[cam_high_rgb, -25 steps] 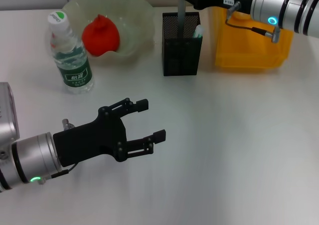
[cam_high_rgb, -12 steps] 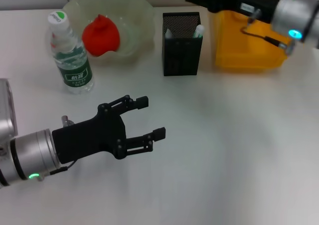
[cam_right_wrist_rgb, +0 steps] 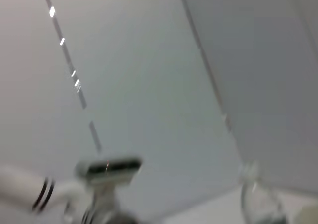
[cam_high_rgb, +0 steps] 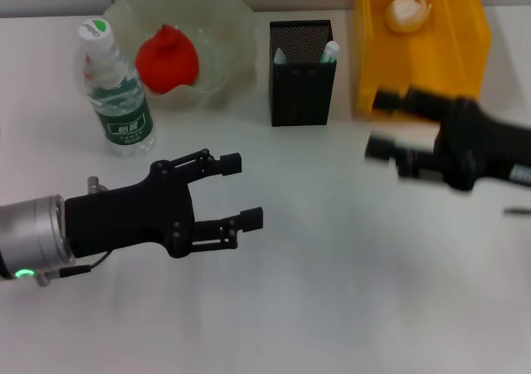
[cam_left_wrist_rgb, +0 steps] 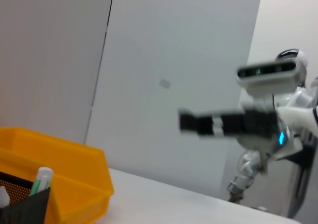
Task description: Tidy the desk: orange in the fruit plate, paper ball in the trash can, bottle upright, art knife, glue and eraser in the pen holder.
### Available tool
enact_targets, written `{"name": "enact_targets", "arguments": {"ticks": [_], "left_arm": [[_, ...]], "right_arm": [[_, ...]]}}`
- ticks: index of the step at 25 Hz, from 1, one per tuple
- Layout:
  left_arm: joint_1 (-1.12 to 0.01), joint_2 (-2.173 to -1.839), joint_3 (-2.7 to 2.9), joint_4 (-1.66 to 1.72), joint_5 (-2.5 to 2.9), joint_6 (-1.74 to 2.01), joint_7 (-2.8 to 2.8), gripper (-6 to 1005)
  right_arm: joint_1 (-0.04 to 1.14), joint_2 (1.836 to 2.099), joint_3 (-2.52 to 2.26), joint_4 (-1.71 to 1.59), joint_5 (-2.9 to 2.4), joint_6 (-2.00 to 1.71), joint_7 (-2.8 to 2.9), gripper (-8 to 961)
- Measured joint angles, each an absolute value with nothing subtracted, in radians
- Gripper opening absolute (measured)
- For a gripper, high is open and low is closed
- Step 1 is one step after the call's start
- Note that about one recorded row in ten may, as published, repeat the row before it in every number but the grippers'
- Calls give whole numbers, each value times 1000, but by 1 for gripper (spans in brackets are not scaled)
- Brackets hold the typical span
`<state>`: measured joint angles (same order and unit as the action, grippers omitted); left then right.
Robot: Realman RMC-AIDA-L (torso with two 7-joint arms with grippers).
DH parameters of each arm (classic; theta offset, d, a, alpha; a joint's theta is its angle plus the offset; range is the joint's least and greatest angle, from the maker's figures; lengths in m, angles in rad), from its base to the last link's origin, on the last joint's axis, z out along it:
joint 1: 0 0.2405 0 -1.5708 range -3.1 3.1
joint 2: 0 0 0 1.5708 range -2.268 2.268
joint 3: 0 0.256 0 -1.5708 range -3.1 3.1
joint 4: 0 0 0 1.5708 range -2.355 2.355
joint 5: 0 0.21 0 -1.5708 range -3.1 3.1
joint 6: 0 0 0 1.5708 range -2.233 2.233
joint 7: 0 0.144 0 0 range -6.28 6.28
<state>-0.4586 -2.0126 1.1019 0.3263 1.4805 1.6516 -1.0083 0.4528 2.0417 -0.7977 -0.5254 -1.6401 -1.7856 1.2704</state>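
The orange (cam_high_rgb: 168,56) lies in the pale green fruit plate (cam_high_rgb: 232,26) at the back left. The bottle (cam_high_rgb: 116,92) stands upright beside it. The paper ball (cam_high_rgb: 406,11) lies in the yellow trash can (cam_high_rgb: 419,75). The black mesh pen holder (cam_high_rgb: 303,84) holds a white-tipped item (cam_high_rgb: 280,56) and a white-capped green glue stick (cam_high_rgb: 329,52); the eraser is hidden. My left gripper (cam_high_rgb: 242,190) is open and empty over the table's front left. My right gripper (cam_high_rgb: 380,125), blurred, is open and empty in front of the trash can; it also shows in the left wrist view (cam_left_wrist_rgb: 198,123).
The left wrist view shows the trash can (cam_left_wrist_rgb: 64,174), the pen holder's corner (cam_left_wrist_rgb: 20,209) and the robot's head (cam_left_wrist_rgb: 271,75). The right wrist view shows mostly wall, blurred, with the bottle's outline (cam_right_wrist_rgb: 258,199).
My right arm has swung from above the pen holder and trash can to the table's right side. My left gripper has drifted slightly back and left.
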Motion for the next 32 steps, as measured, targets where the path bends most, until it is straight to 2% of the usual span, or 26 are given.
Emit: {"name": "enact_targets", "arguments": {"ticks": [3, 14, 32], "left_arm": [[-463, -2003, 1113, 346, 1492, 1657, -1049, 846], [-464, -1988, 1113, 382, 1585, 1645, -1119, 846], [-457, -1990, 1106, 399, 1618, 1636, -1116, 846]], "right_arm": [[448, 2042, -797, -520, -1748, -1791, 1250, 780], [447, 2068, -810, -488, -1852, -1733, 1137, 780], [456, 2068, -809, -485, -1854, -1718, 1124, 780]]}}
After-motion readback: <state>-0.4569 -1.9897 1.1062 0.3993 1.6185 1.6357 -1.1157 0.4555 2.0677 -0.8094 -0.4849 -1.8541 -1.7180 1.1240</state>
